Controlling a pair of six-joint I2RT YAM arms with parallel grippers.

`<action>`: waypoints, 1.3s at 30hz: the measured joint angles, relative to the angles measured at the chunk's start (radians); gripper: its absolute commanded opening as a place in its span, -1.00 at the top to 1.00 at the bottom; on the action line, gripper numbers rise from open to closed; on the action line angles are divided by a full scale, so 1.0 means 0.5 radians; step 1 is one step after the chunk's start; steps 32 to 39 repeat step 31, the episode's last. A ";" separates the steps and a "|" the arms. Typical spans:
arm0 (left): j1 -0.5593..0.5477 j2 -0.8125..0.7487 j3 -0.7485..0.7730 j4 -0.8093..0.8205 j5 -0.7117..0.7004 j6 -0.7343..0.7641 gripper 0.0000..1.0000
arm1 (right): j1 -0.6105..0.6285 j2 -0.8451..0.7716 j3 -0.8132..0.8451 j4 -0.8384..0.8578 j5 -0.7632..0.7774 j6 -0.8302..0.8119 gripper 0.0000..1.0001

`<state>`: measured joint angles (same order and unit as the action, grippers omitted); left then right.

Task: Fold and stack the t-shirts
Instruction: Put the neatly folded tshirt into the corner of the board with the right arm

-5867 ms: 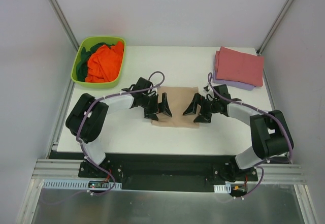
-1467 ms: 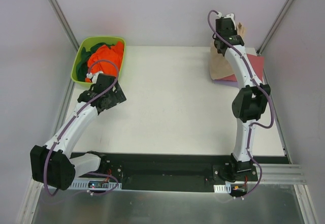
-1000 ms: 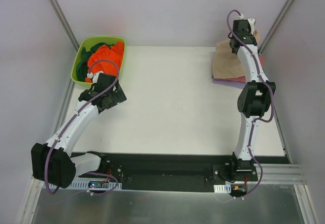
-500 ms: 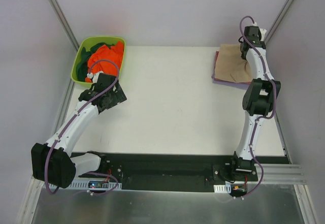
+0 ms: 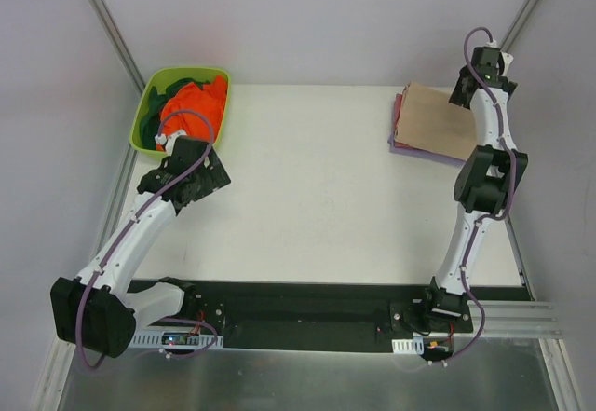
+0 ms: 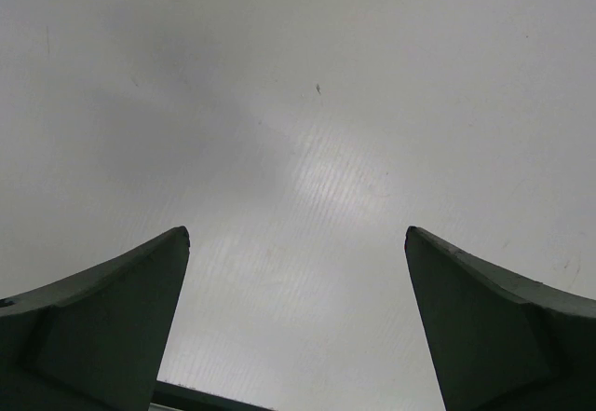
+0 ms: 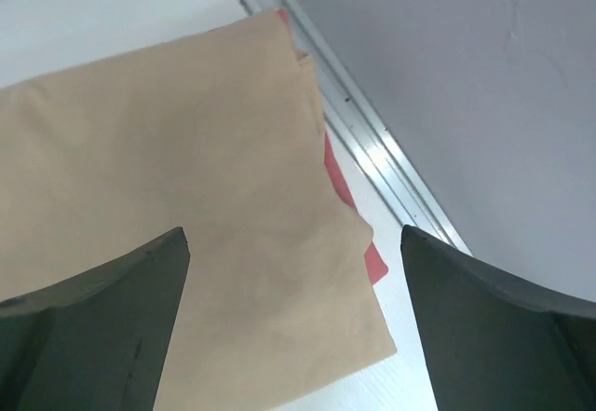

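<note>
The folded tan-beige t-shirt [image 5: 440,122] lies flat on top of the stack at the table's back right, over the dusty red t-shirt [image 7: 346,187] and the lavender t-shirt [image 5: 399,144], whose edges peek out. My right gripper [image 5: 466,92] is open and empty just above the stack's far right edge; the tan shirt [image 7: 177,206] fills the left and middle of the right wrist view. The bright orange t-shirt [image 5: 191,105] and dark green t-shirt [image 5: 154,113] lie crumpled in the lime-green tub [image 5: 154,146]. My left gripper [image 5: 207,180] is open and empty over bare table beside the tub's near corner.
The white table [image 5: 307,178] stretches between tub and stack. An aluminium frame rail [image 7: 372,155] runs close along the stack's right edge, with the grey wall behind it. The left wrist view shows only white table [image 6: 307,131].
My right gripper carried the tan shirt from the table's middle to the back right, laid it on the stack and let go. My left arm swung away to the tub.
</note>
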<state>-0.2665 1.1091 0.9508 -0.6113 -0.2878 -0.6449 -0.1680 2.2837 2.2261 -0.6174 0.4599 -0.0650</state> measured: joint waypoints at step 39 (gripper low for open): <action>0.000 -0.802 -0.584 0.130 0.319 -0.004 -0.98 | 0.339 -3.293 -3.424 0.639 -0.875 0.240 -0.93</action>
